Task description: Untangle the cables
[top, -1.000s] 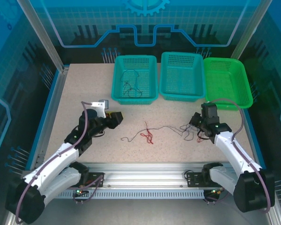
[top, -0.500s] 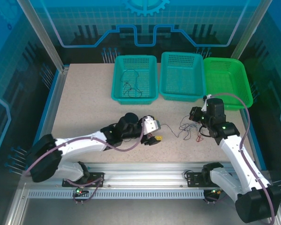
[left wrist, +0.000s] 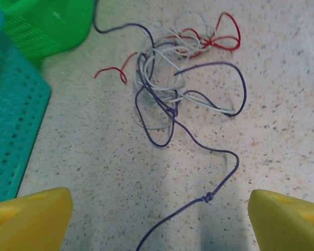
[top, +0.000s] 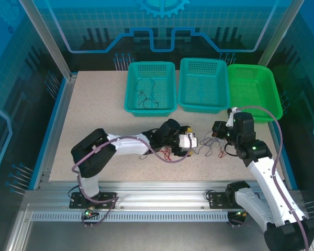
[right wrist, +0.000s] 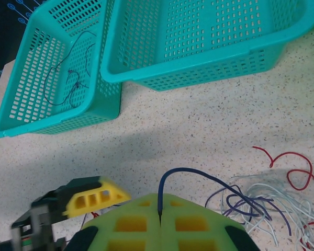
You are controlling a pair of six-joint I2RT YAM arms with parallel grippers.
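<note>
Right now the work sits in the middle of the separating step. The right tool (right wrist: pixel 159 226) is pinched shut on the end of a dark purple cable (right wrist: pixel 161 191). This cable rises out of the seam between the tool's yellow-green pads (right wrist: pixel 131 225) and runs off toward the tangle (left wrist: pixel 165 91) of red, whitish-grey and dark purple strands. The tangle lies on the speckled tabletop (left wrist: pixel 94 157), near the fronts of the green basket (left wrist: pixel 47 26) and the middle teal basket (right wrist: pixel 199 47).

The left tool (left wrist: pixel 157 222) hovers just short of that tangle, its yellow fingertips (left wrist: pixel 31 219) spread wide with nothing gripped. A loose dark purple strand (left wrist: pixel 206 197) with a small knot in it trails across the tabletop between the two tips. A few red strands (top: pixel 166 152) lie apart from the tangle, just beside the left arm. The left teal basket (top: pixel 170 68) holds some thin dark wires (top: pixel 146 97) that look already sorted.

Judging from this, one end is anchored and the second grip is not yet made. The next move calls for the left tool to come down on a single strand, likely the trailing purple one or a red loop at the tangle's edge. It should close on that strand alone and draw away from the right tool, so the loops slide free rather than tighten.
</note>
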